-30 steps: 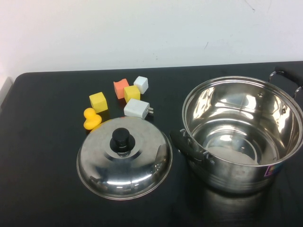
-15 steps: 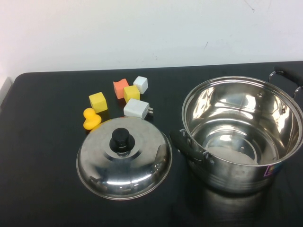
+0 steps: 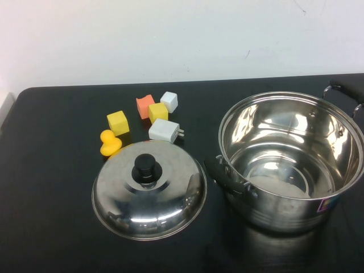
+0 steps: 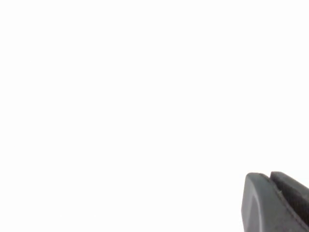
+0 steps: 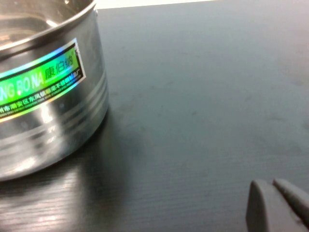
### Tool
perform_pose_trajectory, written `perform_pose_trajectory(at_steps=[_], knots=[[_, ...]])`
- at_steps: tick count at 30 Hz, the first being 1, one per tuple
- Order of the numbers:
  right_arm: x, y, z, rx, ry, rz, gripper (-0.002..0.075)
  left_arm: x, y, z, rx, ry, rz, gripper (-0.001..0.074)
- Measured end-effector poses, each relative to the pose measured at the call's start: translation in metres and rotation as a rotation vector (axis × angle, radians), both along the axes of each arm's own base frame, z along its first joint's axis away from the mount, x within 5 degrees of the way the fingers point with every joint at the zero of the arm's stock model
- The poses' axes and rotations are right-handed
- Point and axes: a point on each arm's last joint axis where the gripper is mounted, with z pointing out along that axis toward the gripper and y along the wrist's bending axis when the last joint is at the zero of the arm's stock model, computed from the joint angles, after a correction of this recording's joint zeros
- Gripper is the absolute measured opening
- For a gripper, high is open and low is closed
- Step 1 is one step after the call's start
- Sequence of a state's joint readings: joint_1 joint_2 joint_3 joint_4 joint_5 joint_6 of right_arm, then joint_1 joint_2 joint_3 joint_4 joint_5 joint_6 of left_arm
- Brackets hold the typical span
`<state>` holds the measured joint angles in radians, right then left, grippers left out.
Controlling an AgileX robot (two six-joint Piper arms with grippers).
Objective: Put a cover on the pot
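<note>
Stockpot (image 3: 291, 162) stands uncovered at the table's (image 3: 51, 227) right edge; domed lid (image 3: 149, 190) lies mid-table near the front edge. Left gripper (image 4: 277, 200) faces blank white, right gripper (image 5: 277, 205) hovers low beside the pot's sticker (image 5: 38, 82); jaws are shut on both.

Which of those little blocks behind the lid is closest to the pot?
The white plug with metal prongs, nearer the pot than the yellow, orange and white cubes. Neither tool shows overhead; left tool and right tool look shut.
</note>
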<state>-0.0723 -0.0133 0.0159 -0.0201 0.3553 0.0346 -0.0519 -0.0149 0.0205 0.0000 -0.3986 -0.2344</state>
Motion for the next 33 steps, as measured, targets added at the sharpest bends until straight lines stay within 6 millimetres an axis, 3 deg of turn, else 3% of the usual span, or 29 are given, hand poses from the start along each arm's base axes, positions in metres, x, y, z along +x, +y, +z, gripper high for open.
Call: perform_pose_trajectory(at_steps=[9, 12, 14, 20, 23, 26, 29, 33], knots=[[0.0, 0.0, 0.0, 0.0, 0.0, 0.0, -0.0002, -0.004, 0.0, 0.007, -0.051, -0.083, -0.026, -0.0001], [0.0, 0.0, 0.0, 0.0, 0.0, 0.0, -0.0002, -0.001, 0.0, 0.005, -0.063, 0.007, -0.03, -0.0001], [0.0, 0.0, 0.0, 0.0, 0.0, 0.0, -0.0002, -0.002, 0.0, 0.015, -0.063, 0.065, -0.028, -0.0001], [0.0, 0.0, 0.0, 0.0, 0.0, 0.0, -0.0002, 0.007, 0.0, 0.07, -0.033, 0.062, -0.017, -0.0001], [0.0, 0.0, 0.0, 0.0, 0.0, 0.0, -0.0002, 0.024, -0.001, 0.089, -0.036, 0.082, -0.02, -0.0001], [0.0, 0.0, 0.0, 0.0, 0.0, 0.0, -0.0002, 0.05, -0.003, 0.096, -0.095, 0.08, -0.052, -0.0001], [0.0, 0.0, 0.0, 0.0, 0.0, 0.0, -0.0002, 0.077, -0.008, 0.094, -0.082, 0.056, -0.091, -0.0001], [0.0, 0.0, 0.0, 0.0, 0.0, 0.0, -0.0002, 0.112, -0.024, 0.076, 0.1, 0.097, -0.178, 0.0011]])
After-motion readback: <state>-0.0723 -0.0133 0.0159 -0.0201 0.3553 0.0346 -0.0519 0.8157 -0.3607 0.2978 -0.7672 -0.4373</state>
